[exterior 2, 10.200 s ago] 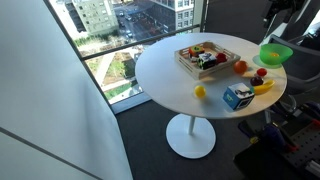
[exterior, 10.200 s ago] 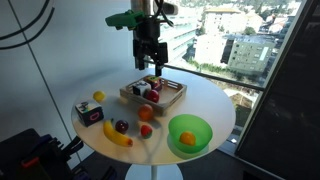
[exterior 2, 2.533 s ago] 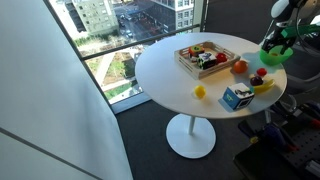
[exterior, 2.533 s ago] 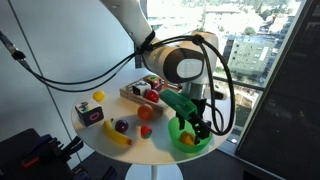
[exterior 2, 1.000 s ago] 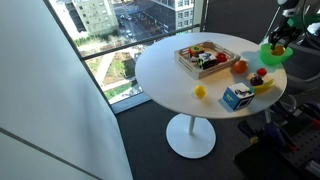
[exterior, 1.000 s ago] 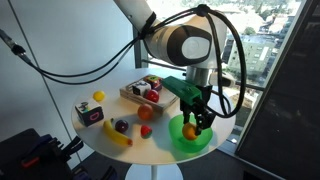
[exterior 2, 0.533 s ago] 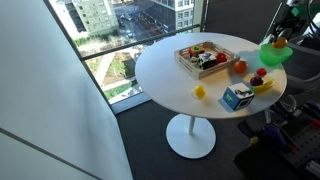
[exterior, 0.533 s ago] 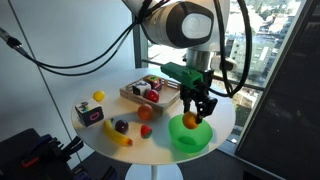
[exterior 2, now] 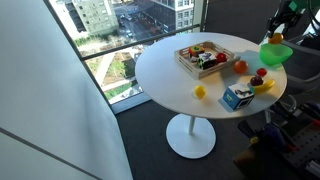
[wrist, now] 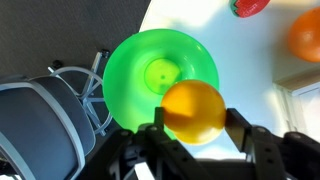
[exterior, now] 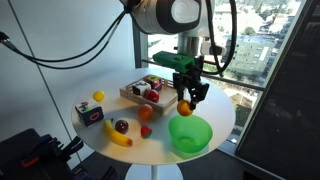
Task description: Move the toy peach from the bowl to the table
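Tall windows with city blocks beyond are framing the round white table (exterior: 218,108) in both exterior views. You are holding the toy peach (exterior: 185,106) in the air above the bowl (exterior: 190,133), clear of its rim. The gripper (exterior: 186,101) is clamping the fruit, with one finger pressing on each side. In the wrist view the toy peach (wrist: 193,111) is sitting between the two dark fingers (wrist: 243,131) and overlapping one edge of the bowl (wrist: 135,75), whose green floor is showing beneath. The bowl (exterior 2: 276,53) is resting right at the rim of the table (exterior 2: 170,85), with the arm hanging over it. A round orange-red fruit (exterior: 146,113) is lying near the bowl, and a small red one (exterior: 144,130) is lying beside that. A wooden tray (exterior: 152,92) of toys is sitting farther from the bowl. A banana (exterior: 118,138), a dark plum (exterior: 121,126), a blue box (exterior: 90,113) and a lemon (exterior: 98,97) are lying well apart from the bowl.
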Tool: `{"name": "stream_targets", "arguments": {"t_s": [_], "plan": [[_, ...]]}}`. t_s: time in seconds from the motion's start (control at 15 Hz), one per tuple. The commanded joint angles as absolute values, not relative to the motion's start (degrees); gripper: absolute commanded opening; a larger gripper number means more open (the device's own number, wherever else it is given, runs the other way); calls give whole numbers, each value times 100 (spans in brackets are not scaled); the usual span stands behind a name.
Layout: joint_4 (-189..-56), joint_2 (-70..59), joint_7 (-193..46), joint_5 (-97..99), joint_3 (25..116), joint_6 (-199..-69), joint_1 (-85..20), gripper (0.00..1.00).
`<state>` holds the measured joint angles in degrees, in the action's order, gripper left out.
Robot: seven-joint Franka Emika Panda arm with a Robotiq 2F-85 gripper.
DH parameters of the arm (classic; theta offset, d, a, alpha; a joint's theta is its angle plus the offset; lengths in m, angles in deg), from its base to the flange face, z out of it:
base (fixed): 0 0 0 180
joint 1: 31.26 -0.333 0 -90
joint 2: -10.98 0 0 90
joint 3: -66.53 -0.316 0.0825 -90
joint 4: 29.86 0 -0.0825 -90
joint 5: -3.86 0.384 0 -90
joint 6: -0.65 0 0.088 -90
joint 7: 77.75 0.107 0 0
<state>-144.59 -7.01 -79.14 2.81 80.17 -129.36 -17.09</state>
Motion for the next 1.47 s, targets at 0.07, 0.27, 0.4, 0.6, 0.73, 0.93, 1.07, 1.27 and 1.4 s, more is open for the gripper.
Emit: {"name": "stream_targets", "arguments": {"t_s": [0.07,0.27,0.4,0.6,0.73,0.93,1.07,1.27,1.4], "plan": [[-14801,-245,-8183,76,7910,-12802,-1815,38],[-14938,-90,-8510,116,7840,-12770,-1823,38],[-15013,-4,-8770,176,7803,-12726,-1794,38],[-15114,91,-9019,166,7816,-12734,-1780,38],[-15163,124,-9078,162,7834,-12775,-1771,38],[-15142,118,-9140,201,7848,-12747,-1734,38],[-15037,-55,-8978,190,7835,-12800,-1761,63],[-15040,-55,-8999,190,7838,-12800,-1748,63],[-15041,-55,-9000,190,7838,-12800,-1748,63]]}}
